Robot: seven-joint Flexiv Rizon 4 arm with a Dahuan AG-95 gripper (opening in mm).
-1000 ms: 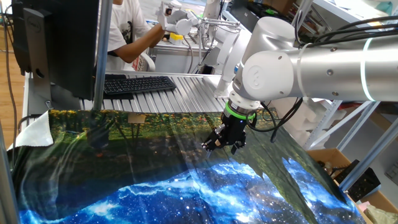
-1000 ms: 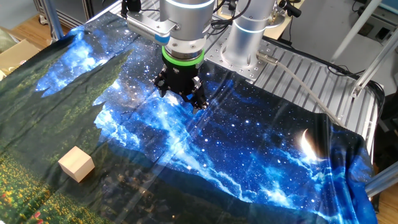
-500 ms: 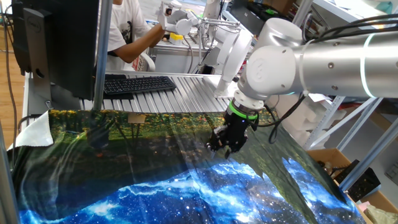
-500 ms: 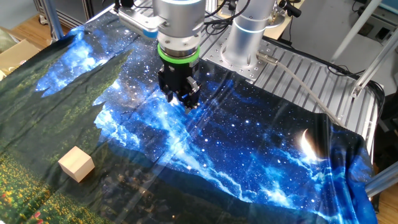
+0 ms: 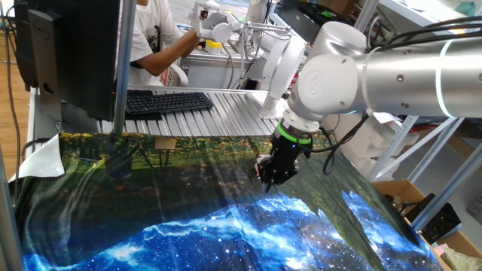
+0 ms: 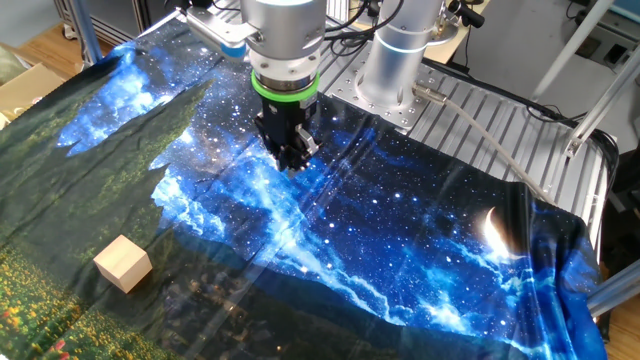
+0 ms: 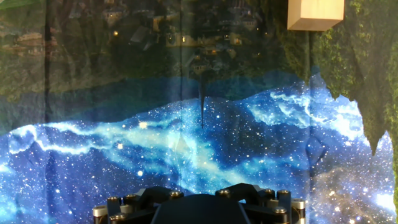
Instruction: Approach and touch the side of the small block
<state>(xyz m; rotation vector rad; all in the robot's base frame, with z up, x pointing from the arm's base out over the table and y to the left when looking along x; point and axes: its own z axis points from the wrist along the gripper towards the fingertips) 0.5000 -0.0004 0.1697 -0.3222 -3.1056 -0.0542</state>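
The small block is a plain tan wooden cube that sits on the green part of the printed cloth, far to the front left of my gripper in the other fixed view. In one fixed view it is mostly hidden behind my gripper. In the hand view it sits at the top right, cut by the frame. My gripper hangs well above the blue starry part of the cloth and touches nothing. It is nearly closed and holds nothing. The hand view shows only its black base.
The cloth is wrinkled and covers the table. A ribbed metal plate with the arm's base is behind my gripper. A keyboard, a monitor and a seated person are beyond the cloth's far edge.
The gripper that was wide open is now nearly closed. It has also shifted slightly. The block has not moved.
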